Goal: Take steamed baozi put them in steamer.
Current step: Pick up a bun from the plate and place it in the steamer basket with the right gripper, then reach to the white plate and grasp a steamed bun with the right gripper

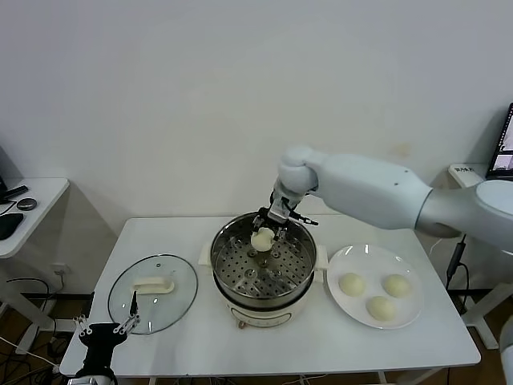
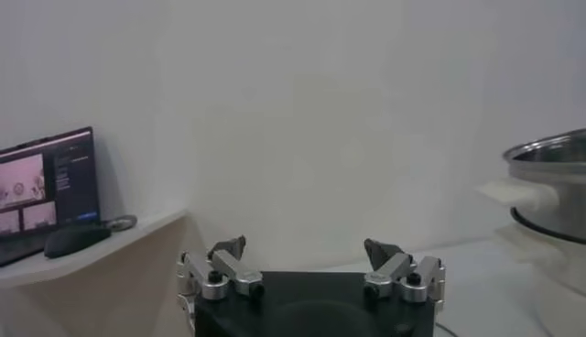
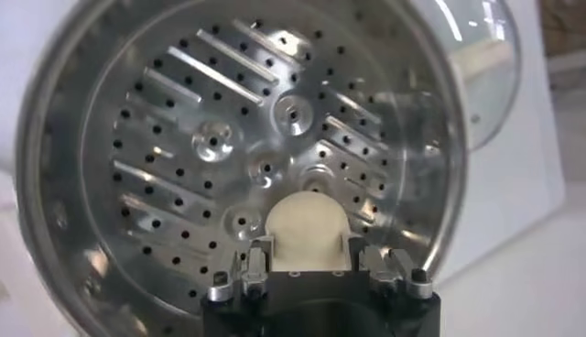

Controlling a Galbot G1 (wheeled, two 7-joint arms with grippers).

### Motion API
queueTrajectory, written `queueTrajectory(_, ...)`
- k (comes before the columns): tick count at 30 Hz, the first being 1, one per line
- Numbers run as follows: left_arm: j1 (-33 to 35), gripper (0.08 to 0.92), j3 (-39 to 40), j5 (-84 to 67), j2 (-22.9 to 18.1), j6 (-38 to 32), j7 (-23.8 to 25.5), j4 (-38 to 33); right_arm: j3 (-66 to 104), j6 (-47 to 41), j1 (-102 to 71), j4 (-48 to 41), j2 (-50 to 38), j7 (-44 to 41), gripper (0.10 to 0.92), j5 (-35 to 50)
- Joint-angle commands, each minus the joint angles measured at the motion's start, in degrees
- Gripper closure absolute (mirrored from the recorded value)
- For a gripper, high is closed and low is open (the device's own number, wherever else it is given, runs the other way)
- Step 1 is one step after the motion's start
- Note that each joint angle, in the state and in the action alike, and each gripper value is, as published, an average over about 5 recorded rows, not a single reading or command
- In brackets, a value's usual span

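My right gripper (image 1: 265, 233) is shut on one cream-white baozi (image 1: 261, 239) and holds it inside the steamer (image 1: 264, 301), just above the far part of its perforated tray (image 1: 252, 269). In the right wrist view the baozi (image 3: 305, 222) sits between my fingers (image 3: 260, 245) over the tray (image 3: 220, 137). Three more baozi (image 1: 351, 283) (image 1: 396, 285) (image 1: 380, 307) lie on the white plate (image 1: 349, 258) to the right of the steamer. My left gripper (image 1: 103, 328) is open and empty, parked raised above the table's front left corner, also seen in its wrist view (image 2: 311, 255).
The glass lid (image 1: 152, 293) with a white handle lies on the table left of the steamer. A side desk (image 1: 32, 200) with a mouse stands at far left. A laptop screen (image 1: 505, 148) shows at the far right edge.
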Motion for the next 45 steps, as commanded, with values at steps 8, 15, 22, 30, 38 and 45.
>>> queueTrajectory(8,-0.3,0.177,-0.1,-0.1,0.1,0.0,0.0,0.2,4.2,10.7,-4.3,-7.5,3.9,4.8,0.515,-16.0)
queueTrajectory(15,-0.3,0.177,0.0,0.0,0.0,0.0,-0.1,0.4,4.6,11.0,-4.4,-7.0,3.1,6.3,0.471,-13.5)
queueTrajectory(22,-0.4,0.177,0.0,-0.1,0.2,0.1,0.0,0.3,2.0,4.9,1.6,-0.5,-0.6,3.9,0.276,-2.1)
queueTrajectory(30,-0.6,0.177,0.1,-0.9,1.5,1.0,0.3,0.1,-7.9,-29.3,16.0,19.5,-15.0,-0.5,0.203,26.1)
queueTrajectory(38,-1.7,0.177,1.5,-2.1,3.1,7.9,-0.4,-1.3,-11.8,-55.2,20.6,31.3,-31.9,-1.7,0.203,31.5)
queueTrajectory(45,-2.6,0.177,2.0,-1.5,3.1,9.1,0.1,-0.9,-7.2,-52.5,9.4,29.6,-43.6,-4.4,0.203,20.7)
